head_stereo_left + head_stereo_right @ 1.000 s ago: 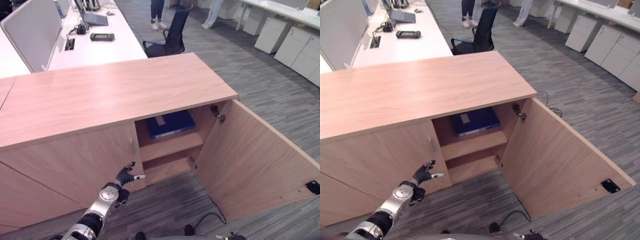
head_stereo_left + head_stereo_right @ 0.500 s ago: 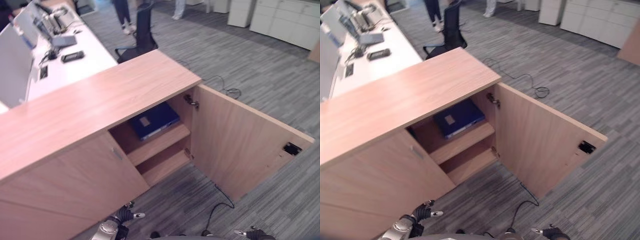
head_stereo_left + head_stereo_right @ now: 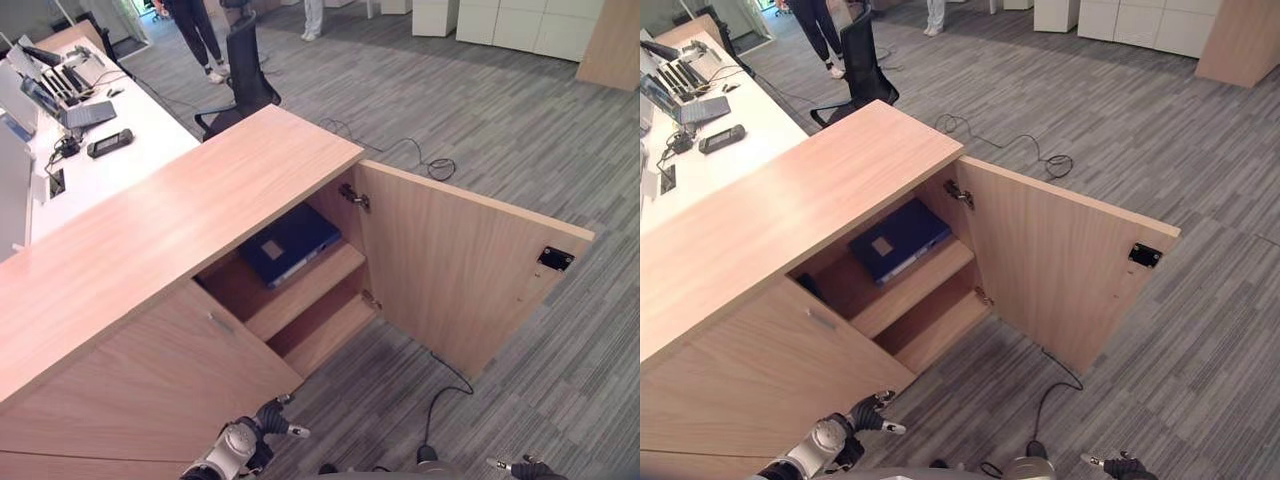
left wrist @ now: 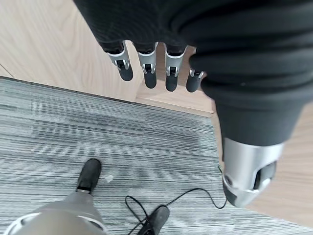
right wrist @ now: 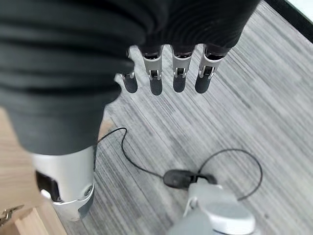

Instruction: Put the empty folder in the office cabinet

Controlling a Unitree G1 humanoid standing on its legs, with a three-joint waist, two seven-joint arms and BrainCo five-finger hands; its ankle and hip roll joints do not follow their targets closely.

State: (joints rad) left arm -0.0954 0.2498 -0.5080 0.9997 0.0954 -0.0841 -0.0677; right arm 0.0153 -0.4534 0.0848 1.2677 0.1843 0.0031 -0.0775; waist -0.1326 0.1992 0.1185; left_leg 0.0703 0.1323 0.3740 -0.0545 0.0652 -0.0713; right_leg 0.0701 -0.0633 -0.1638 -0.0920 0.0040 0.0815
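Observation:
A dark blue folder [image 3: 290,243] lies flat on the upper shelf inside the wooden office cabinet [image 3: 180,210], whose right door [image 3: 460,270] stands wide open. My left hand [image 3: 268,424] hangs low in front of the shut left door [image 3: 150,385], fingers [image 4: 147,73] relaxed and holding nothing. My right hand [image 3: 1120,466] is down at the bottom edge over the carpet, its fingers [image 5: 178,73] relaxed and empty too.
A white desk [image 3: 90,140] with a laptop and small devices stands behind the cabinet. A black office chair [image 3: 235,85] and a person's legs [image 3: 195,35] are beyond it. White cabinets [image 3: 500,20] line the far right. A cable [image 3: 420,160] lies on the grey carpet.
The camera has swung and drawn back, so the cabinet sits further left and looks smaller. My left hand has moved mostly sideways and sunk only slightly.

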